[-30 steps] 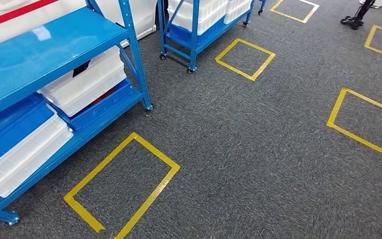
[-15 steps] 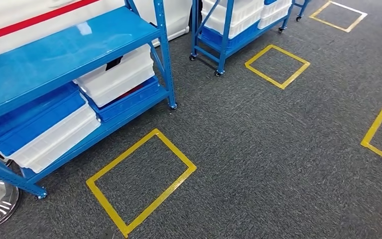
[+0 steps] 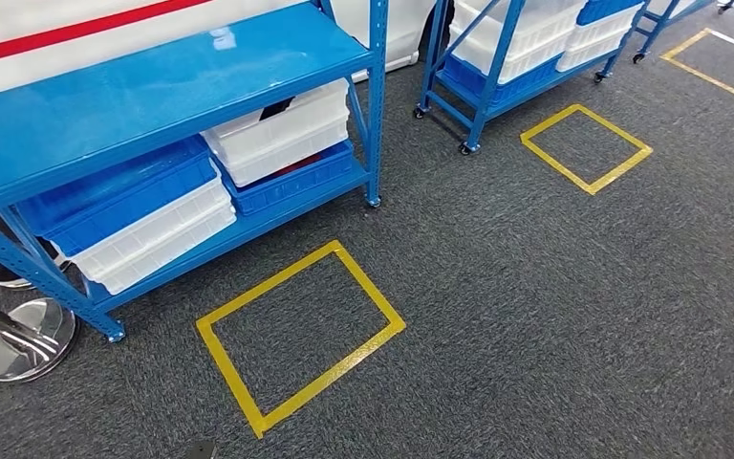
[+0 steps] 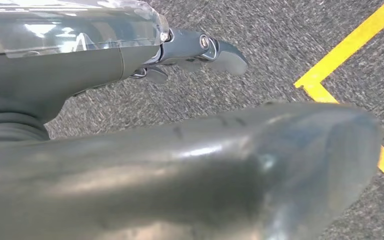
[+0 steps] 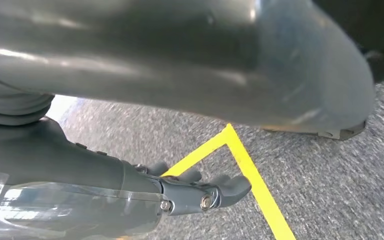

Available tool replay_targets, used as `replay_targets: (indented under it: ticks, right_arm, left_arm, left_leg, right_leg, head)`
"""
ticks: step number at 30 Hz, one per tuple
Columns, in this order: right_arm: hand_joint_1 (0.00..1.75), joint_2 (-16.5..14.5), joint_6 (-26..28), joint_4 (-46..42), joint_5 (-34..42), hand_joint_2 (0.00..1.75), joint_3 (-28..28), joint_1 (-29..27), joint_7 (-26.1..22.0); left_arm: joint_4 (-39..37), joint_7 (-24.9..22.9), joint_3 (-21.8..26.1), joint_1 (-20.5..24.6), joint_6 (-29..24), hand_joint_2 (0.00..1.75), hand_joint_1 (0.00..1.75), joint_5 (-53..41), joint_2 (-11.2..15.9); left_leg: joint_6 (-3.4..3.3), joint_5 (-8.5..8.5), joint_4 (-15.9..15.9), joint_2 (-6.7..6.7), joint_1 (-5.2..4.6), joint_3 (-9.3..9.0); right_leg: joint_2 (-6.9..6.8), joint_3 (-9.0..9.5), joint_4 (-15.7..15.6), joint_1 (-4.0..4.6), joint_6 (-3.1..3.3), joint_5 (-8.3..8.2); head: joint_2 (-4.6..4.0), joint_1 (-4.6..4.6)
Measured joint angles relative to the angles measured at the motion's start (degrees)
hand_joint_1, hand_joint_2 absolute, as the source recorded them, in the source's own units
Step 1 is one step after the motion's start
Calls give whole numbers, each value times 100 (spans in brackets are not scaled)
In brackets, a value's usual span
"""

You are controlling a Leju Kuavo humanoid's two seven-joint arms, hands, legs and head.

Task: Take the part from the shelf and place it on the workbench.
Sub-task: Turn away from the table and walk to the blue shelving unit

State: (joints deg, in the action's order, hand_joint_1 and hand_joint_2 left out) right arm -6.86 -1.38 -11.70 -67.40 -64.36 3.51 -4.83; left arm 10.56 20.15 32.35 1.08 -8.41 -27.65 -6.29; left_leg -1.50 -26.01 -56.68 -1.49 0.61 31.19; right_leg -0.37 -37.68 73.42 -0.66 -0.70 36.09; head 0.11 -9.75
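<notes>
Shelf (image 3: 153, 91) bins at upper left surely keep the part; our left hand (image 4: 200, 50) and right hand (image 5: 200, 192) hang slack, grasping nothing.

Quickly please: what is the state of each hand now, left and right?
Left hand: holds nothing; open or closed cannot be told.
Right hand: holds nothing; likewise unclear.

A warehouse-like workshop: blue steel shelf (image 3: 153, 96) with plastic bins (image 3: 282, 134), yellow floor markings (image 3: 301, 335) on grey carpet (image 3: 554, 287)
</notes>
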Motion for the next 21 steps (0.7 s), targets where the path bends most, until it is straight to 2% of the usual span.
replay_targets:
  ticks: [1,2,3,4,5,6,7,9,11,13,14,15,16,17,19,21]
  right_arm:
    - [0,0,-1,1,-1,0,1,-5,1]
    - [0,1,-1,1,-1,0,1,-8,3]
    - [0,1,0,0,-1,0,1,-10,7]
    - [0,2,1,0,1,0,1,-11,13]
    - [0,1,1,0,3,0,0,-9,20]
    - [0,1,2,0,8,0,-1,-8,28]
    - [0,0,4,0,12,0,-2,-7,39]
    - [0,-8,8,0,22,0,-3,-5,55]
    - [0,-22,20,-1,51,0,-4,-9,56]
    - [0,-29,39,-2,106,0,-22,-23,53]
    - [0,-29,46,-2,134,0,-38,-30,52]
    - [0,-29,51,-2,154,0,-55,-36,52]
    - [0,-29,55,-2,169,0,-68,-39,51]
    - [0,-30,57,-2,176,0,-77,-38,50]
    - [0,-35,61,-1,184,0,-90,-33,46]
    - [0,-53,62,-1,188,0,-101,-29,41]
  left_arm:
    - [0,0,0,-5,1,0,0,0,0]
    - [0,1,1,-9,2,0,0,-2,0]
    - [0,3,1,-10,5,0,0,-4,0]
    - [0,5,2,-9,10,0,0,-6,0]
    - [0,8,2,-5,16,0,0,-9,1]
    - [0,11,2,-2,24,0,0,-11,1]
    - [0,14,2,-2,32,0,0,-13,2]
    - [0,20,2,-13,47,0,0,-17,4]
    - [0,31,2,-23,64,0,0,-17,7]
    - [0,57,2,-18,95,0,0,-11,8]
    - [0,79,2,-14,114,0,0,-8,8]
    - [0,104,2,-14,133,0,0,-5,8]
    - [0,129,2,-19,150,0,0,-3,8]
    - [0,151,3,-26,164,0,0,-2,9]
    - [1,182,5,-38,183,0,0,1,16]
    - [3,203,6,-30,195,0,0,0,33]
  left_leg:
    - [8,5,-4,-71,1,2]
    - [18,7,-8,-143,3,-1]
    - [32,9,-14,-212,5,-4]
    - [56,11,-23,-277,3,1]
    - [87,13,-35,-337,-1,17]
    - [124,21,-44,-387,-1,37]
    - [167,31,-45,-436,0,60]
    - [243,38,-49,-485,12,95]
    - [292,-113,-250,-265,6,193]
    - [314,-500,-899,19,2,472]
    - [322,-694,-1312,71,6,648]
    - [325,-802,-1627,86,8,774]
    - [320,-806,-1761,91,8,808]
    - [304,-697,-1644,95,4,719]
    - [222,-358,-887,138,-25,280]
    - [131,-217,-201,217,-72,-82]
  right_leg:
    - [10,-19,30,-10,-4,-66]
    - [25,77,-181,-20,-1,-242]
    - [80,254,-566,-32,7,-475]
    - [208,441,-972,-45,18,-657]
    - [310,573,-1281,-51,28,-775]
    - [391,643,-1460,-49,38,-825]
    - [417,655,-1508,-37,55,-814]
    - [293,652,-1528,-26,115,-839]
    - [178,654,-1562,-32,201,-863]
    - [69,640,-1574,-8,266,-866]
    - [17,632,-1574,12,287,-857]
    - [-28,628,-1574,30,298,-848]
    - [-66,631,-1573,46,306,-837]
    - [-95,644,-1573,61,310,-825]
    - [-144,690,-1573,84,303,-803]
    - [-180,720,-1568,103,263,-773]
  head:
    - [0,0]
    - [0,0]
    - [0,0]
    - [0,0]
    - [0,0]
    - [1,-1]
    - [1,-1]
    - [1,-1]
    - [0,-2]
    - [0,-3]
    - [1,-2]
    - [1,-2]
    - [1,-2]
    - [0,-2]
    - [0,-2]
    - [0,-2]
